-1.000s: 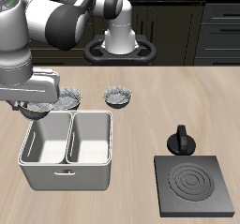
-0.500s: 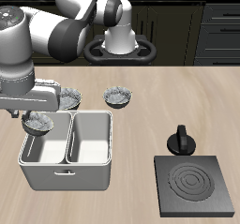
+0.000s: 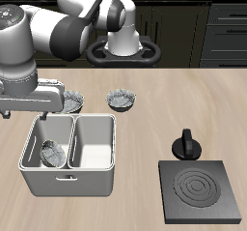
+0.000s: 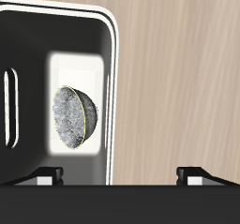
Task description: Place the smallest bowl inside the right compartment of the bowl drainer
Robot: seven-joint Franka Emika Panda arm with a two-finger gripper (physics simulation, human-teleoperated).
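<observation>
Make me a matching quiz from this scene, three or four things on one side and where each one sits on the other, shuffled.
Things:
1. smallest bowl
2. mid-sized ruffled bowl
3. dark square slab
4. black knob

Places:
A. on the table just behind the slab
B. tipped on its side in a well of the bowl drainer
C. by the table's front edge
D. on the table behind the drainer

Pairs: 1-B, 2-D, 3-C, 4-A
</observation>
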